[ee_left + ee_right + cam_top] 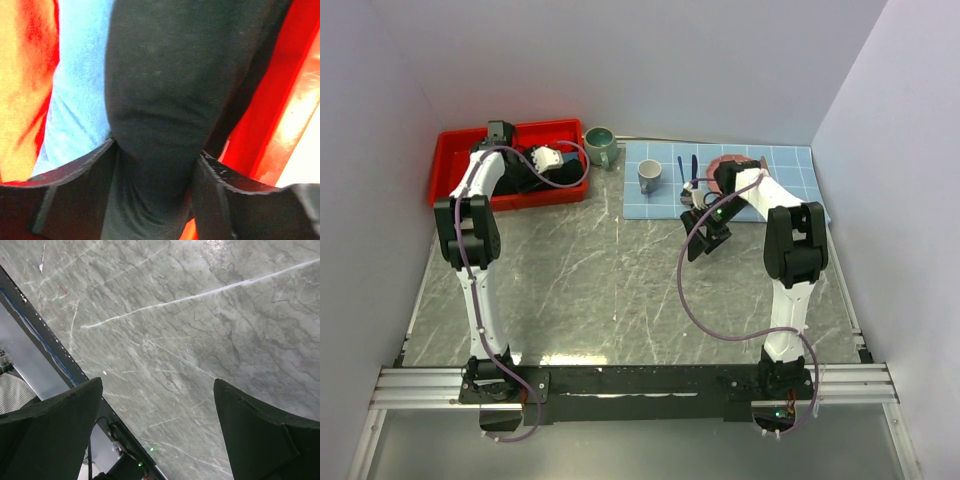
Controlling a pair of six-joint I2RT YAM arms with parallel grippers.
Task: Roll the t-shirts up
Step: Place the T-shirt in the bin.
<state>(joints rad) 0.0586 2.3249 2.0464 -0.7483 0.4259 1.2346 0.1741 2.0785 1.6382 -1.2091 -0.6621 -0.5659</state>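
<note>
Left wrist view: black t-shirt (165,90), a smooth rounded bundle, between the opening left gripper's fingers beside light-blue t-shirt (80,100); right gripper (157,385) spread wide.

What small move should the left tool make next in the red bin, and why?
Probably open the left tool wider, then lift it straight up. The black t-shirt lies in the red bin beside the blue t-shirt, and its cloth fills the gap between both fingers, so lifting now might drag it out.
</note>
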